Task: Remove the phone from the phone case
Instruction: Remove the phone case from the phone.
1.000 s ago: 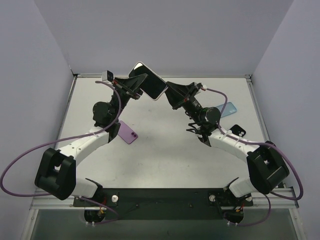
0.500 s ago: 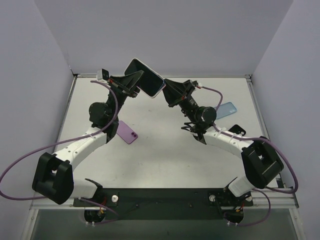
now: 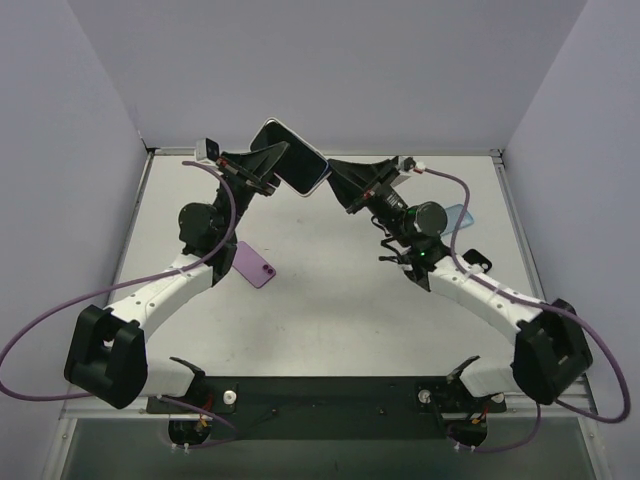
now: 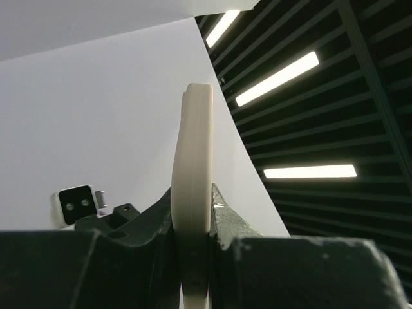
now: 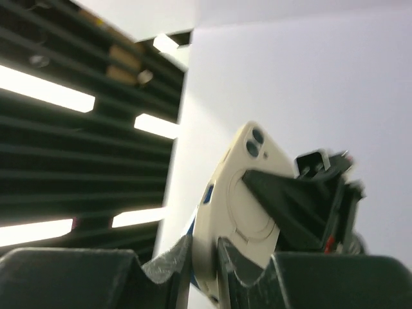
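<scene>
Since half a second ago the right arm's shoulder and elbow have swung out toward the right edge of the table [image 3: 330, 320], and its cable arcs wider. The phone [image 3: 290, 155] has barely shifted. It hangs in the air above the far middle of the table, tilted, with its dark screen toward the overhead camera, seated in the cream phone case [image 5: 232, 193]. We note the left gripper [image 3: 270, 166] clamped on the case's left end; in its wrist view the fingers [image 4: 225, 219] press both faces of the cream edge. The right gripper [image 3: 340, 182] is clamped on the opposite, right end, its fingertips tight on either side of the case's edge in its own view. That view also shows the case's back and two camera lenses [image 5: 252, 143]. A purple case [image 3: 256, 265] lies flat on the table at the left. A blue case [image 3: 462, 214] lies at the right, partly hidden behind the right arm. Both are well apart from the held phone.
</scene>
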Controlling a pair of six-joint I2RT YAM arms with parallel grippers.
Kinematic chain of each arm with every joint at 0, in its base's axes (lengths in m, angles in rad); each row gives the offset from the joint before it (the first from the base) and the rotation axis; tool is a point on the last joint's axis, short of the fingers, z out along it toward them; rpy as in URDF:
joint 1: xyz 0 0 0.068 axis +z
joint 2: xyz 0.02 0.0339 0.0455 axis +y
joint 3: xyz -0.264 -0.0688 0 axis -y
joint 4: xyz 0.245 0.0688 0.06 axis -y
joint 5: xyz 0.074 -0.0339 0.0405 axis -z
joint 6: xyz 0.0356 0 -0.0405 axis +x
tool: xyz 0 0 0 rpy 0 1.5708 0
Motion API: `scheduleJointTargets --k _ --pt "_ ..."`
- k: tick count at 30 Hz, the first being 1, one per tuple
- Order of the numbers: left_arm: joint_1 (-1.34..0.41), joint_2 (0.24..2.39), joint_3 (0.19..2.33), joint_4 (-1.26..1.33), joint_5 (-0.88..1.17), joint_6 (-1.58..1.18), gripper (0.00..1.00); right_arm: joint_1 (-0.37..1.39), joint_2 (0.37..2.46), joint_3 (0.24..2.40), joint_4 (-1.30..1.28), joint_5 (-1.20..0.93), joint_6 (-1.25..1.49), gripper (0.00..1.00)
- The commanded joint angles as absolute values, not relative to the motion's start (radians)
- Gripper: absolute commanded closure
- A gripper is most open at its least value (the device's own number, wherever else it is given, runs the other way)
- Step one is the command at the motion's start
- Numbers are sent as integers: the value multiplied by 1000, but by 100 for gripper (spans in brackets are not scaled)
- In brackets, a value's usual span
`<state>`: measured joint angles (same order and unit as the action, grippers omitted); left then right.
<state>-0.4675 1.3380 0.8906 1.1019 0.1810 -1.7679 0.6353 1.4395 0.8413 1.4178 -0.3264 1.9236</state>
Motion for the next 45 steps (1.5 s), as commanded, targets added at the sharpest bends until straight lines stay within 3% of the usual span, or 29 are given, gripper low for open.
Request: scheduleJointTargets --k 1,12,22,23,25,29,30,31,34,35,36,39,45 --pt "-538 1275 965 1644 316 -1876 100 669 1393 903 292 -483 1361 100" --pt "-540 1308 977 1568 382 -1891 100 621 1408 979 164 -612 1149 100" --pt "-558 1328 939 1552 408 -1893 100 601 1453 997 392 -729 1241 84" --pt "-560 1330 933 1554 408 -1893 100 598 1462 993 431 -741 1265 85" --pt "-561 1338 910 1554 413 -1902 100 583 1460 957 561 -756 1334 100" --pt "-560 1351 836 1537 420 -1914 100 560 1404 917 509 -721 1304 100" --pt "-560 1356 821 1537 422 -1908 96 557 1384 917 452 -700 1266 100" --pt "-560 1358 805 1523 429 -1904 79 551 1338 925 389 -654 1197 100" --pt "-560 1373 753 1494 448 -1888 52 540 1246 937 168 -537 1076 100" --pt "-560 1377 732 1483 451 -1881 35 525 1224 934 94 -516 1057 100" --pt "-561 1385 724 1480 453 -1876 29 517 1203 930 66 -499 1042 100" --pt "-564 1396 667 1468 462 -1850 18 477 1131 922 -49 -436 983 100" --pt "-569 1396 519 1443 498 -1824 9 451 1045 957 -270 -324 836 100"
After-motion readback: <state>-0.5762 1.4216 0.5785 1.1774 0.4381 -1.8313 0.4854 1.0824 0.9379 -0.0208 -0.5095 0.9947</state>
